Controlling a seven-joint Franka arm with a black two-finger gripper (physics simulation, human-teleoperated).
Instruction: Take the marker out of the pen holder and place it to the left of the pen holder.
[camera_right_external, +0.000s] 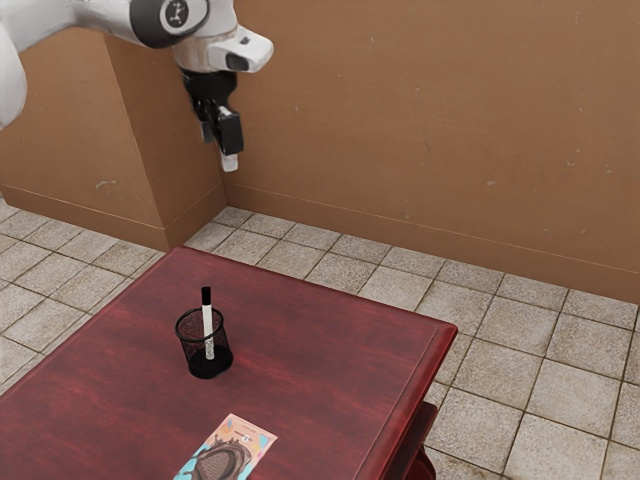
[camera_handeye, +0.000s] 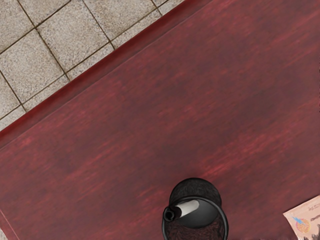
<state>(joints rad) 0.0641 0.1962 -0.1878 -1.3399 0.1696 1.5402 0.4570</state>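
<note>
The marker is below the claw and well apart from it, the claw raised above the desk; whether the claw is spread or closed, one cannot tell. The marker stands inside the black mesh pen holder, slightly tilted, its black-capped end up and rising past the rim. An illustrated card lies flat on the desk, apart from the pen holder

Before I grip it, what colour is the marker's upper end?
The upper end is black, clearest in the exterior view, above the white barrel.
</note>
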